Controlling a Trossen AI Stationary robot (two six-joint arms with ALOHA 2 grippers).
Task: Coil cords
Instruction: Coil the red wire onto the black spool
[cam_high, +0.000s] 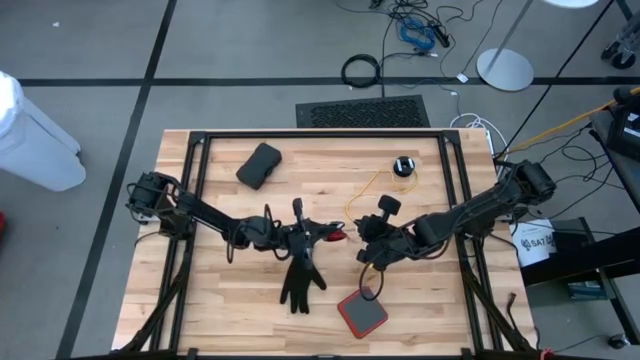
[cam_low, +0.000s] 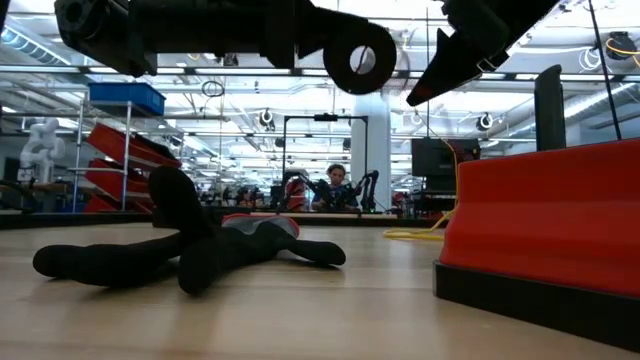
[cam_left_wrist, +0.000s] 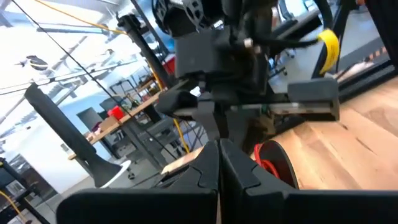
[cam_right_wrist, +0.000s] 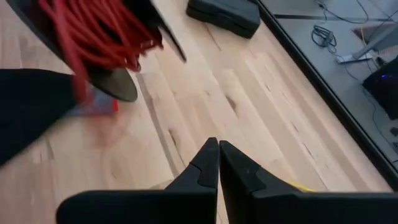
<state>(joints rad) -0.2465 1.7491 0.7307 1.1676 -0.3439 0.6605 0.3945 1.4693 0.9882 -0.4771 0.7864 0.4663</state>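
Pale wooden plank surface, framed by black rails.
Left pincer, above surface centre, fingers pressed closed, gripping a black round disc with coiled red cord on it.
Right pincer, right of centre, near the left one, fingers closed and empty.
Black fabric glove, lying flat, near of centre.
Black rounded pouch, far left.
Dark grey square pad with red rim, near right.
Thin yellow cord, looping from surface centre to small black round puck, far right.
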